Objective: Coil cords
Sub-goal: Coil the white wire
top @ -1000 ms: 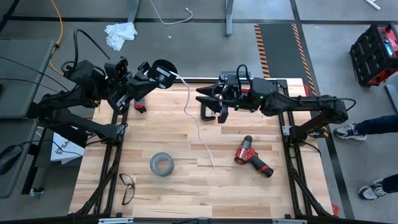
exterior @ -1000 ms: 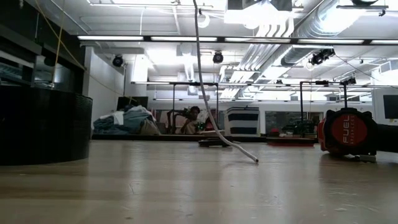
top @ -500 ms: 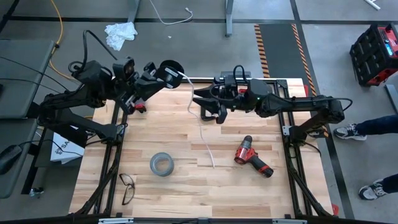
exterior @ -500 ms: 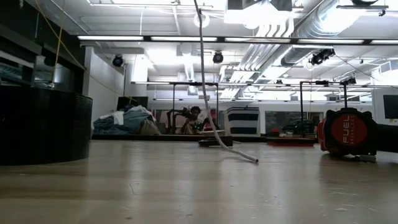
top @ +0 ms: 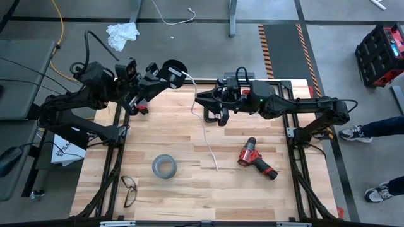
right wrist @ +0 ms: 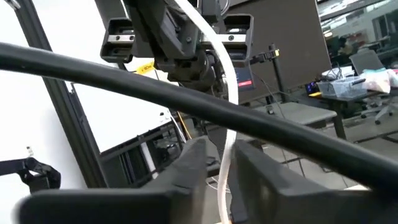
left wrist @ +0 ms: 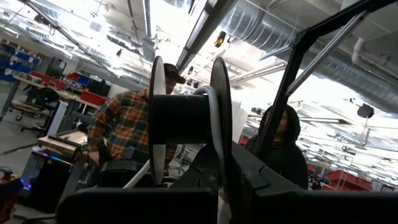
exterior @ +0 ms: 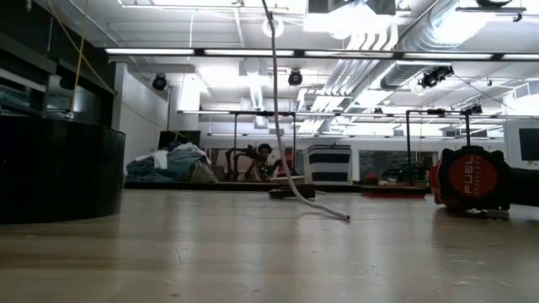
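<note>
In the high view, the left tool [top: 165,74] is at the upper left of the wooden worktop [top: 189,189] and pinches the black spool [top: 173,69] at the worktop's top edge. The white cord [top: 203,129] leaves the spool, passes the right tool [top: 205,104] near the top centre, and runs down to a loose end in the middle of the worktop. A grey tape roll [top: 163,166], glasses [top: 129,190] and a red drill [top: 255,159] lie lower in the frame.

In the low view, the cord [exterior: 282,151] hangs from the top and its end rests on the worktop at centre.

In the left wrist view, the spool [left wrist: 186,118] stands at centre, with two persons behind.

In the right wrist view, the cord [right wrist: 227,81] passes between the two fingers [right wrist: 186,168], which stand a little apart; it seems they do not yet squeeze it.
</note>
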`<state>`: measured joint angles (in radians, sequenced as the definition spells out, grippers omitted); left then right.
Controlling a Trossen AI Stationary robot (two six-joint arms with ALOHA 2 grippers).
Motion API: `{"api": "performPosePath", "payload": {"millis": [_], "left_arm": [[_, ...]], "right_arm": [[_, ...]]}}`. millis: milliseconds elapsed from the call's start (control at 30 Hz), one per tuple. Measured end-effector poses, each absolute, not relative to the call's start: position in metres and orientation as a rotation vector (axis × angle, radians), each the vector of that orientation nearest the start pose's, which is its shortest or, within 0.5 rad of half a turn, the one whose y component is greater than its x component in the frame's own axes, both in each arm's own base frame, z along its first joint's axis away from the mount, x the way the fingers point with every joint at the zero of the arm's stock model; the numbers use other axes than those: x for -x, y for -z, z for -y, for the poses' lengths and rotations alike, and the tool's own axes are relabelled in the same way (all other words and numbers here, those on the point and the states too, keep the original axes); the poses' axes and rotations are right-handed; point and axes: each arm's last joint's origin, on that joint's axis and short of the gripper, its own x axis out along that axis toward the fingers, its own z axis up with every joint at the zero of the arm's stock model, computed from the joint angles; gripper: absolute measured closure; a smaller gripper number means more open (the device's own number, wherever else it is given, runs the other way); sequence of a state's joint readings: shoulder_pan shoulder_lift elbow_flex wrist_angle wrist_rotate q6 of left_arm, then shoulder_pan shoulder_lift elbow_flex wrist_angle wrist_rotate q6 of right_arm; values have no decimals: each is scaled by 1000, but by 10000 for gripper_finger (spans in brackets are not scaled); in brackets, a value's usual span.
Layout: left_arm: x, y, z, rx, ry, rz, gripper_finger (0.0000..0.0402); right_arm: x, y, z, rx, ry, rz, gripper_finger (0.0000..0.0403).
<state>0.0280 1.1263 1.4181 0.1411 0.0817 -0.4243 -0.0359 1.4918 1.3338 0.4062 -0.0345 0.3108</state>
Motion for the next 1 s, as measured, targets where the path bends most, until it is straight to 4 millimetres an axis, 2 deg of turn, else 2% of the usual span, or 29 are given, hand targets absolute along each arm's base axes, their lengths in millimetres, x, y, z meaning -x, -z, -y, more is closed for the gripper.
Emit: {"api": "performPosePath", "payload": {"millis": [67, 133, 400, 533, 667, 767, 1000], "left_arm": [[-211, -510, -4, 387, 136, 416, 401], [-212, -510, -4, 386, 134, 416, 401], [-220, -505, -10, 408, 107, 392, 401], [-237, -498, -16, 459, 95, 376, 401], [-256, -497, -24, 518, 164, 451, 401], [-267, -495, -29, 599, 230, 477, 401], [-285, -482, -32, 869, 329, 383, 401]], "right_arm": [[-344, -411, 9, -290, -42, 248, 374], [-344, -411, 6, -275, -48, 248, 393], [-344, -414, -4, -257, -70, 272, 401], [-344, -413, -9, -251, -86, 269, 402], [-351, -406, -16, -254, -100, 245, 402], [-356, -402, -20, -255, -113, 258, 402], [-360, -400, -21, -252, -117, 276, 403]]}}
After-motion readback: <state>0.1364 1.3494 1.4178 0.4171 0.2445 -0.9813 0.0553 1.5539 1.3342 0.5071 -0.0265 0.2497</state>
